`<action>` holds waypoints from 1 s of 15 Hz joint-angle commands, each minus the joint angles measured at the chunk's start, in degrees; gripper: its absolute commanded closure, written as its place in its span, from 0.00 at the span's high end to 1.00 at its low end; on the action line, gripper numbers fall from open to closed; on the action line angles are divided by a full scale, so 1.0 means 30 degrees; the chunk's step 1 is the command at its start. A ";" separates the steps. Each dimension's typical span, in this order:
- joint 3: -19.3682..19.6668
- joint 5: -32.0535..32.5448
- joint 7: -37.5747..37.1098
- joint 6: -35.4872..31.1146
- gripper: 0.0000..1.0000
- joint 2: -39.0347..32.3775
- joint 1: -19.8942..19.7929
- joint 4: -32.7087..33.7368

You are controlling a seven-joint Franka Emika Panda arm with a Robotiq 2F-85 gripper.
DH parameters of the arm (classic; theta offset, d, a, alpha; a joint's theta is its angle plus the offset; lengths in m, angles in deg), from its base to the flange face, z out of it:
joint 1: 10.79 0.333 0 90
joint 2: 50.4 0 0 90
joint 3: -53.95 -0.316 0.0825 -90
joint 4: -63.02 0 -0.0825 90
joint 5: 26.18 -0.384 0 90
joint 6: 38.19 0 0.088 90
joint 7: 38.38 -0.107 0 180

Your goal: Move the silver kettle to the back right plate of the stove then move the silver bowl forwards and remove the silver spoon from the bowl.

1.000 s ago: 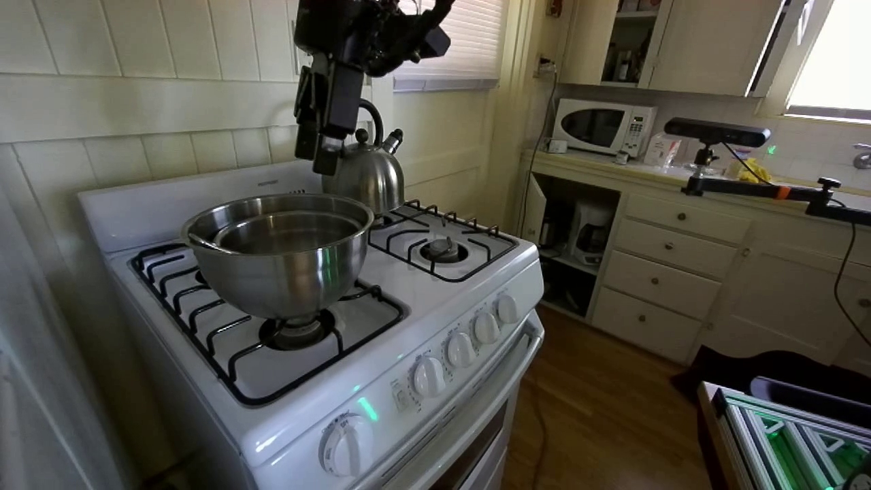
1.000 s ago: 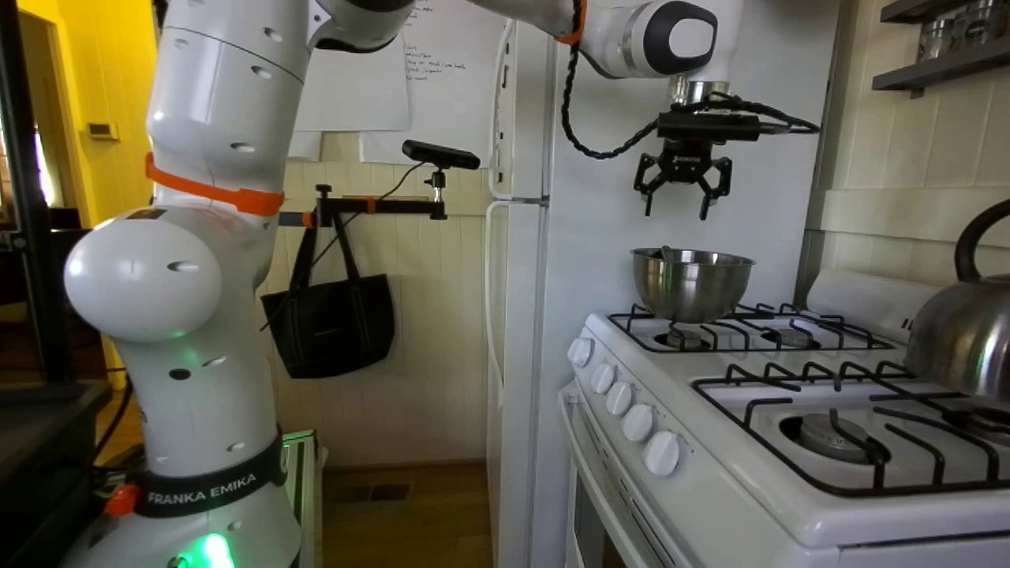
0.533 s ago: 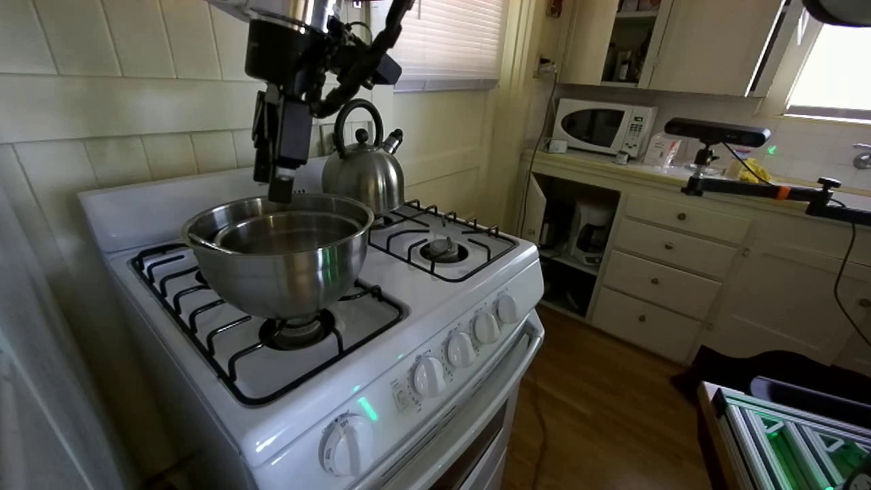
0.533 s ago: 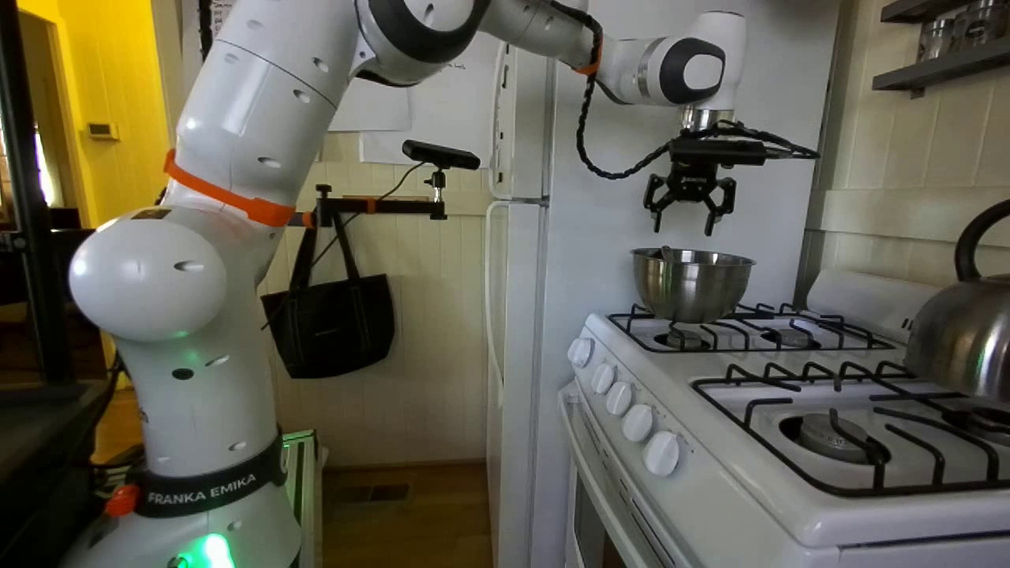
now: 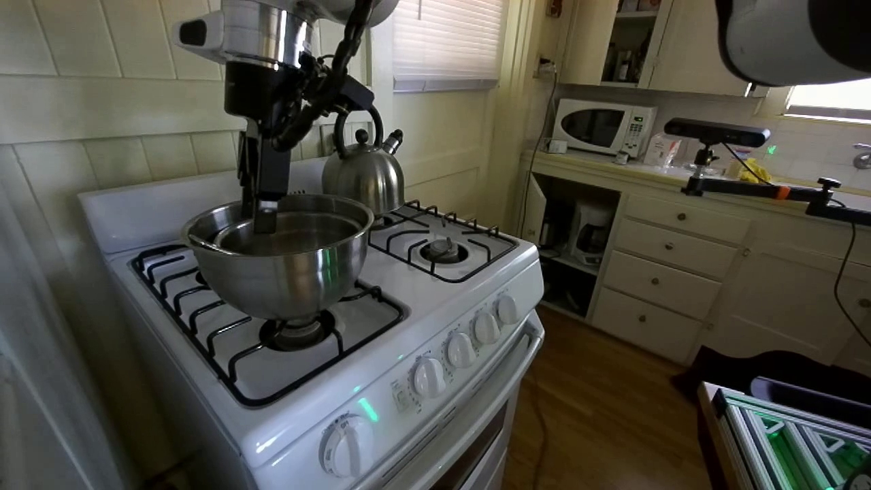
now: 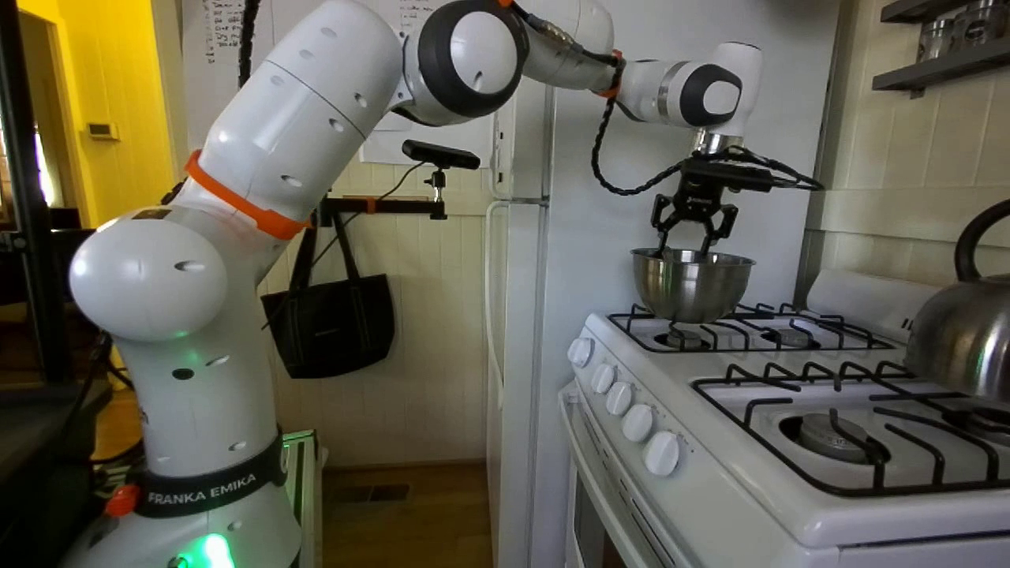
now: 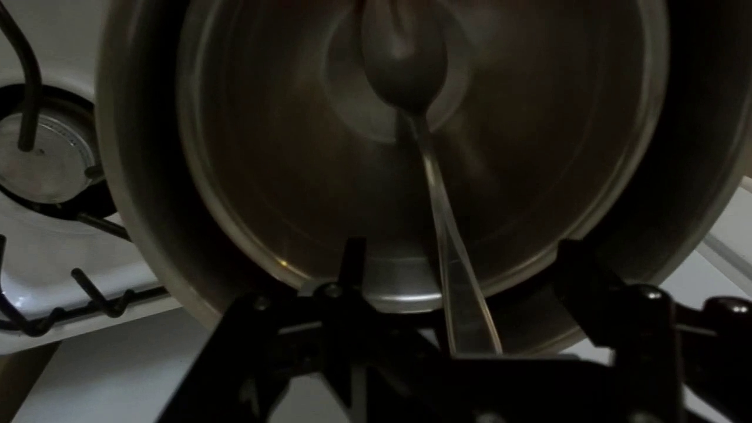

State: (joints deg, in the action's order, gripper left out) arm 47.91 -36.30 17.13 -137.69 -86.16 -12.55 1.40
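Cream plank walls [image 5: 102, 109] around a dim kitchen corner, with a white microwave [image 5: 602, 126] towards the far end. Black tool [image 6: 683, 244] pointing straight down into the mouth of the silver bowl [image 6: 693, 288], fingers [image 5: 266, 221] spread apart, tips within the circle of the rim in both exterior views. Seen from the wrist, between those fingers and clear of each, the handle of the silver spoon [image 7: 451, 252]. Rounded end of the spoon over the middle of the bowl's floor, handle slanting towards the rim, last part lost behind the dark body of the tool. Inside the same bowl, a second, narrower steel ring [image 7: 189, 76]; cannot tell of what. Bowl upright over the front left burner [image 5: 299, 335], as faced from the row of white knobs [image 5: 429, 376]. Apart from it, at the back right, the silver kettle [image 5: 367, 180], upright, black handle arched above and short spout tilted up. Under both, as surface, the white stove [image 5: 415, 289]. Farther out, in an exterior view, the white arm [image 6: 316, 102] reaching across, a black tote bag [image 6: 331, 327] hanging at the wall, and a tall white refrigerator [image 6: 592, 260] behind the bowl.
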 commanded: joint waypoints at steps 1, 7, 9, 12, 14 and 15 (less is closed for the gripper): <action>-0.0208 0.0711 0.0005 0.1761 0.80 -0.1638 0.0131 0.2528; 0.0138 0.1090 0.0028 0.1771 0.73 -0.2274 0.0696 0.2995; 0.0181 0.1272 0.0034 0.1703 0.70 -0.2343 0.0750 0.2858; 0.0145 0.1264 -0.0025 0.1692 0.55 -0.2560 0.0762 0.2936; 0.0138 0.1273 -0.0028 0.1700 0.36 -0.2645 0.0795 0.2945; 0.0145 0.1311 -0.0017 0.1713 0.29 -0.2663 0.0828 0.2937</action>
State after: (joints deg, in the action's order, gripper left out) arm 47.91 -33.79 17.15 -134.40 -92.48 -10.90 7.64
